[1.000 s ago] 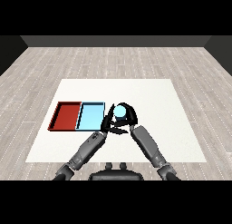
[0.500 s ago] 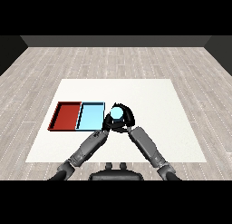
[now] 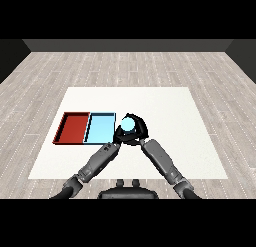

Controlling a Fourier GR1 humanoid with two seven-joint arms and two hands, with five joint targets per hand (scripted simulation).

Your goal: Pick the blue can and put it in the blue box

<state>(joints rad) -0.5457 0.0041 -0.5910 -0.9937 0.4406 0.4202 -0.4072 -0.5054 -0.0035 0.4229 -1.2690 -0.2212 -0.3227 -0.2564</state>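
can: blue can (image 3: 129, 124) sat in the right hand (image 3: 138, 132), just beside the right edge of the blue tray (image 3: 100, 127), not yet over it.
right hand: fingers were curled round the can's sides, top left showing as a pale blue disc.
left hand: left hand (image 3: 119, 139) was tucked close under the can at its left; it was too dark and overlapped to tell whether its fingers were open or closed.
handling: likely light, stiff, smooth-walled, so it could slip or turn if tilted; judged best held round the mid wall and kept upright.
grip spot: side wall was the place to hold; the top rim gave little purchase.
red tray: red tray (image 3: 73, 127) lay touching the blue tray on its left, nothing seen in it.
counter: white counter (image 3: 170, 111) carried both trays.
hidden: can's body and base were covered by the black fingers; only the top was plain.
hard to tell: whether the can was lifted or resting on the counter — probably lifted, but the view gave no clear gap.
cut off: both arms ran out of view at the bottom.
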